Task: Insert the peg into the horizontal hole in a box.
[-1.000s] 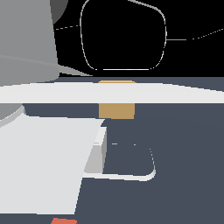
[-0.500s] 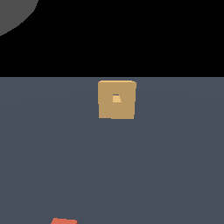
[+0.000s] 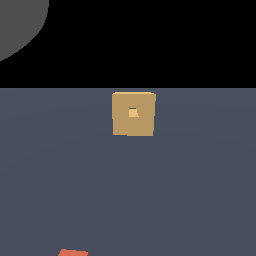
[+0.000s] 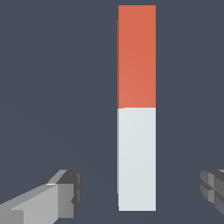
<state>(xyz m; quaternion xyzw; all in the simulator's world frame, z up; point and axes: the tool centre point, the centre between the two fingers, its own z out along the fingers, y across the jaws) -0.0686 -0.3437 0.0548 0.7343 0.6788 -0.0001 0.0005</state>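
Observation:
The tan box (image 3: pixel 133 114) stands on the dark floor in the middle of the exterior view, its small square hole (image 3: pixel 132 113) facing the camera. Only an orange-red tip of the peg (image 3: pixel 73 252) shows at the bottom edge of that view. In the wrist view the peg (image 4: pixel 136 107) lies flat on the floor, half orange-red, half pale grey-white. My gripper (image 4: pixel 140 192) is open above the peg's white end, with one finger (image 4: pixel 52 201) on each side and clear of it. The gripper is out of the exterior view.
A dark grey rounded shape (image 3: pixel 20 25) fills the upper corner on the exterior view's left, against a black background. The dark blue-grey floor (image 3: pixel 200 190) spreads around the box and the peg.
The white and grey arm parts that filled the exterior view one second ago have moved out of it. The box with its hole now shows whole. The box and peg tip have not moved.

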